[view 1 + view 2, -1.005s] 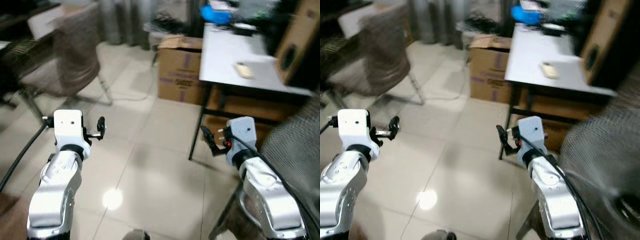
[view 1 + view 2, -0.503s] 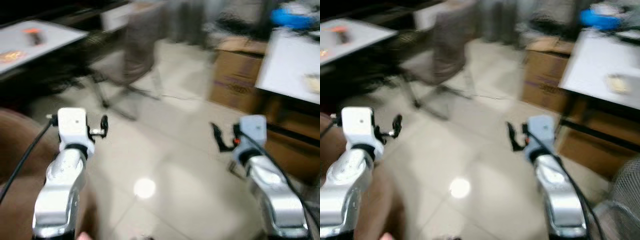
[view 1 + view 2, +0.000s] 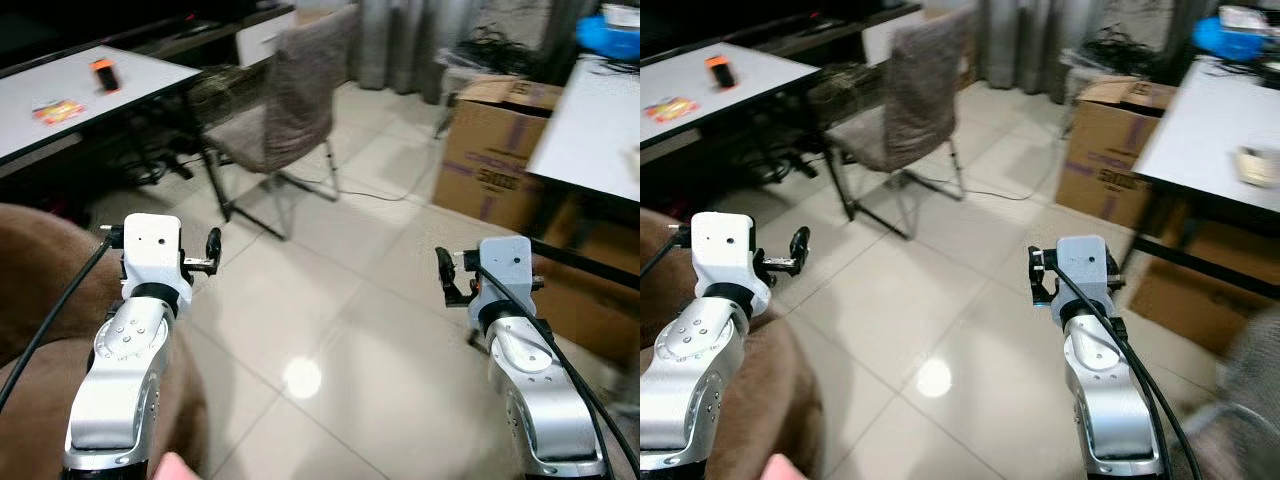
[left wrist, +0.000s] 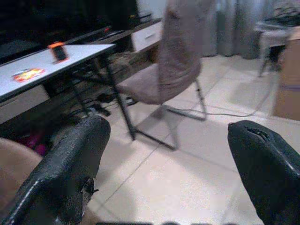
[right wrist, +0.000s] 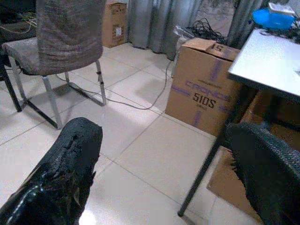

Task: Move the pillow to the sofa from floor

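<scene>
The whole view has swung to the robot's left since a second ago, so the white table on black legs (image 3: 592, 132) that stood ahead now sits off beyond the right gripper (image 3: 443, 277), and a brown upholstered sofa (image 3: 38, 268) has come into sight under the left arm; the two arms keep the same raised pose, side by side. The left gripper (image 3: 211, 248) hovers over the glossy pale tiled floor (image 3: 350, 330), just past the sofa's rounded edge, its two black fingers (image 4: 70, 168) spread wide apart with nothing between them. Ahead of it stands a grey fabric chair on thin metal legs (image 3: 298, 100), and off to its left a white-topped low table (image 3: 85, 100) bearing a small orange object (image 3: 103, 73) and a flat colourful packet (image 3: 55, 108). The right gripper is held at about the same height, well apart from the left one, its fingers (image 5: 65, 173) likewise parted and empty. Ahead of the right gripper is a brown cardboard box with purple lettering (image 5: 206, 79), which sits on the floor just beside the white table's leg. Where the pillow lies cannot be told from these pictures; the sofa is below and to the left of the left gripper
</scene>
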